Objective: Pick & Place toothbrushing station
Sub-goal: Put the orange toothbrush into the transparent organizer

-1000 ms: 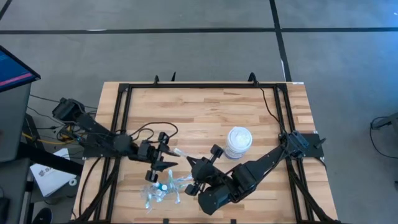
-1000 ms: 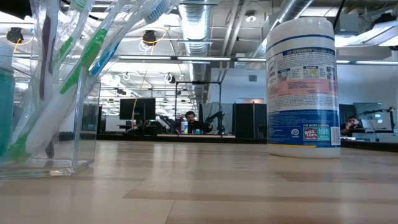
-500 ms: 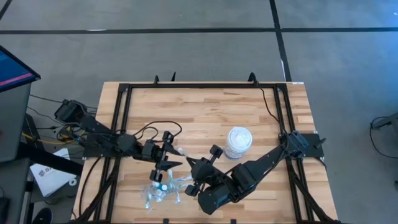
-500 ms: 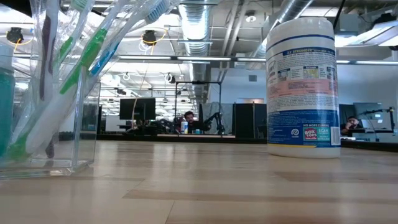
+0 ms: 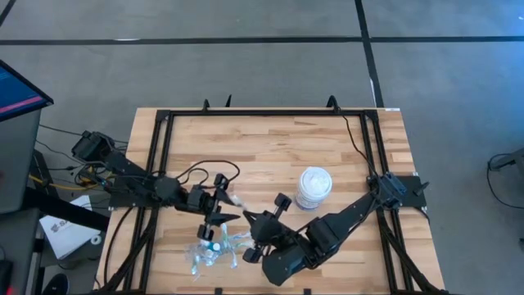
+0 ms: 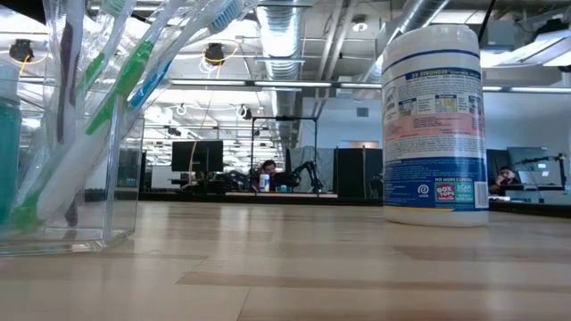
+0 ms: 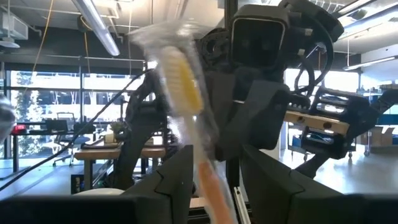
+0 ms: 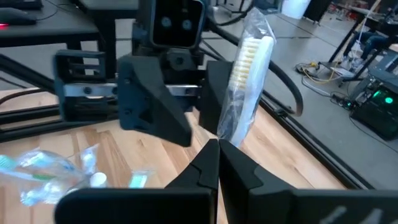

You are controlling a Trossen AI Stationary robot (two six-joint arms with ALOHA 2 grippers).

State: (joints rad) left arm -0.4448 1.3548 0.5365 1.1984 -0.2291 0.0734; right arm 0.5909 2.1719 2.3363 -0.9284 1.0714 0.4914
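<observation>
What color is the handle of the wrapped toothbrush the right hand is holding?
Orange, below pale yellowish bristles; the toothbrush shows best in the left wrist view.

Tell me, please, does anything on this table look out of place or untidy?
Not really. Wrapped toothbrushes stand in a clear holder near the table's front edge. The right gripper holds one wrapped toothbrush upright above it, facing the part-open left gripper.

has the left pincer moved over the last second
Yes. In the high view the left pincer, facing a wrapped orange-handled toothbrush, has shifted right, toward the white wipes canister.
</observation>
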